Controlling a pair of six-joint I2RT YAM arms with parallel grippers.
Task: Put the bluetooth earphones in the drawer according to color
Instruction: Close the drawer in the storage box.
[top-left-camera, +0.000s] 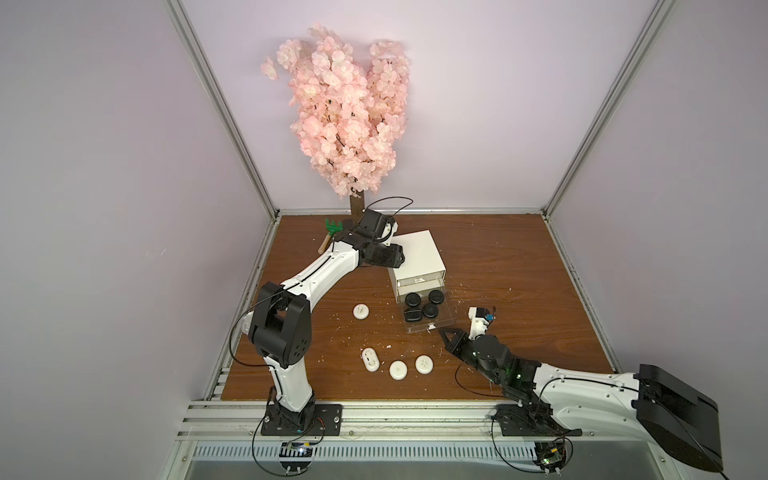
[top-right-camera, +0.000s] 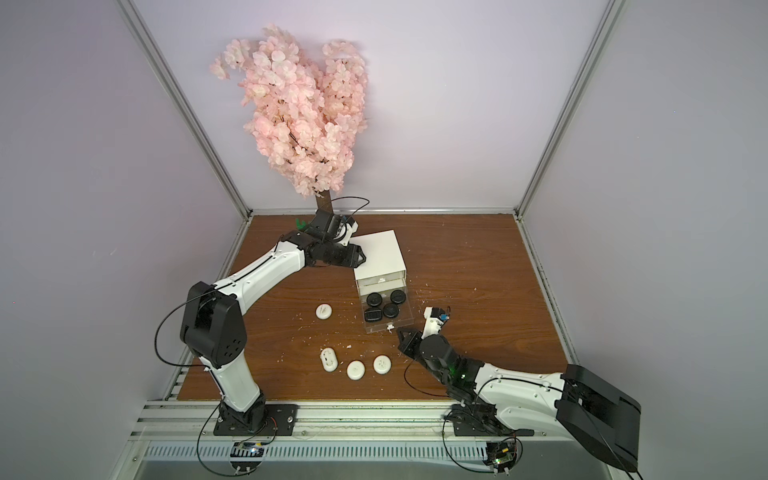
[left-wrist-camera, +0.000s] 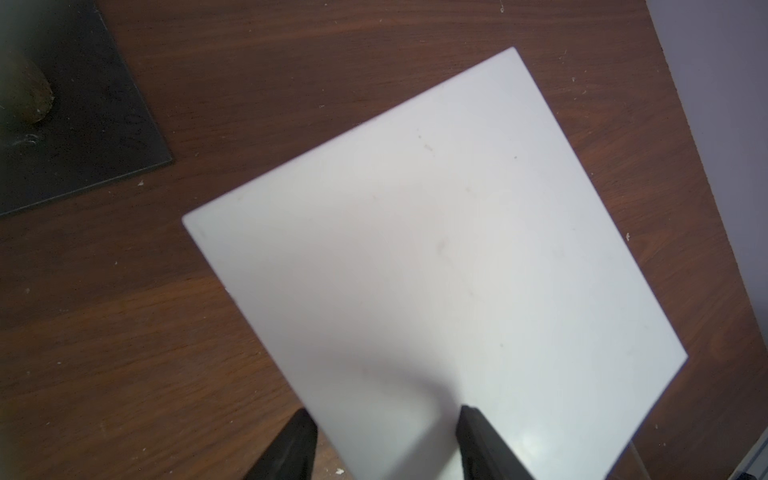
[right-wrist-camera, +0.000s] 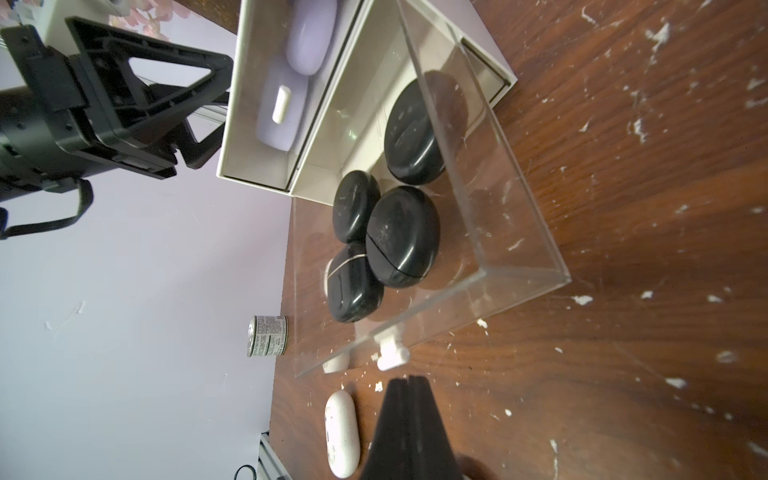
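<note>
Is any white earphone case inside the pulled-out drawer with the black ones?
No, the open drawer holds only four black cases; the four white cases lie on the table outside it.

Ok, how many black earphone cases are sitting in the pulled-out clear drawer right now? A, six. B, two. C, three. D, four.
D: four black cases lie inside the pulled-out drawer, and they can be counted in both top views and in the right wrist view.
</note>
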